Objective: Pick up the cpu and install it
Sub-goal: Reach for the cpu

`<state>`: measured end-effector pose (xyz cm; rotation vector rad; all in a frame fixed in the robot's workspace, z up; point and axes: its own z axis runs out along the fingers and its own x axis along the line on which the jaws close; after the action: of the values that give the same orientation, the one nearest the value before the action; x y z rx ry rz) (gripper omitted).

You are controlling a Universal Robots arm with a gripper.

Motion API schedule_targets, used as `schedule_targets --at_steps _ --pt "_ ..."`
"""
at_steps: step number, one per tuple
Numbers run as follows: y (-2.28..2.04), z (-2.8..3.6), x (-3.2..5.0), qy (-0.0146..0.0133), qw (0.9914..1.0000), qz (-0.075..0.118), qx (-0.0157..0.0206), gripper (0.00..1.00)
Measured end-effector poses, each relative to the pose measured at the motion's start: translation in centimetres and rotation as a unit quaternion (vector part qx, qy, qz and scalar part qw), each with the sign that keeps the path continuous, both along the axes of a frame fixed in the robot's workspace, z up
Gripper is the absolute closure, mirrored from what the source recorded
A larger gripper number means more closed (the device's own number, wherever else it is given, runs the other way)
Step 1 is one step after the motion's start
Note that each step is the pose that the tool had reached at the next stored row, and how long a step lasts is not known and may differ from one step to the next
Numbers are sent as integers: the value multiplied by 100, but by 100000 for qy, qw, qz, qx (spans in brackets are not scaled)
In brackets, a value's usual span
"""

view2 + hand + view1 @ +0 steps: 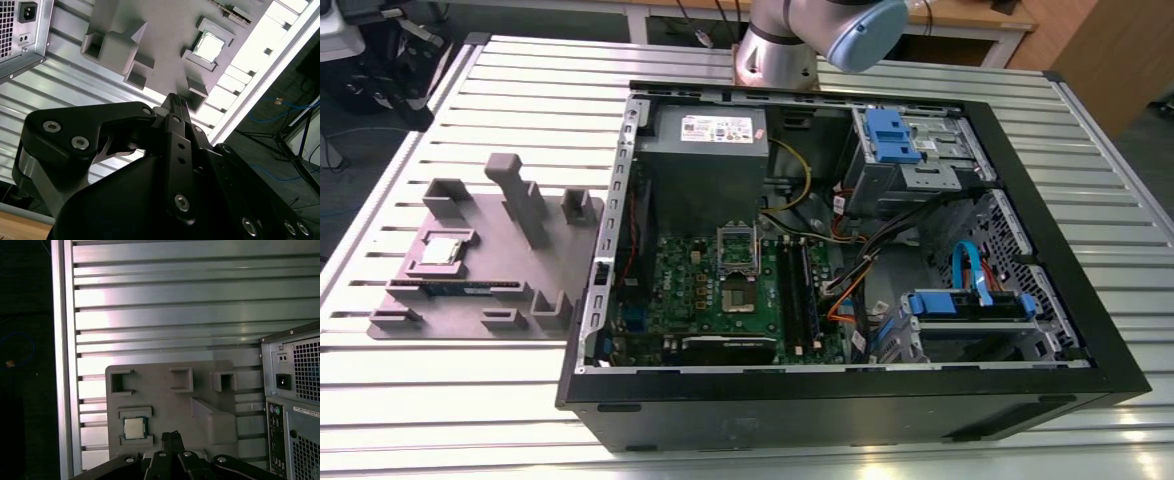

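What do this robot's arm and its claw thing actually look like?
The arm is a smooth, silver-grey metal tube with a rounded pale blue cap at its joint. In the second wrist view, the gripper is matte black. It is built from flat, angular link plates pinned with shiny silver bolts, and it narrows to a slim tip.

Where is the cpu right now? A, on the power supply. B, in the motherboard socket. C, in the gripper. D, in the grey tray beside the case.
D: the cpu lies in a recess of the grey tray, outside the computer case.
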<state>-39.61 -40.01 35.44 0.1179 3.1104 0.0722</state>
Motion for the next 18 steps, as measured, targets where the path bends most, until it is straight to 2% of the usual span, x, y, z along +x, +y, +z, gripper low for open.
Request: schedule_targets --at_steps 18 --pt "0 -58 0 2 100000 1 -1 89"
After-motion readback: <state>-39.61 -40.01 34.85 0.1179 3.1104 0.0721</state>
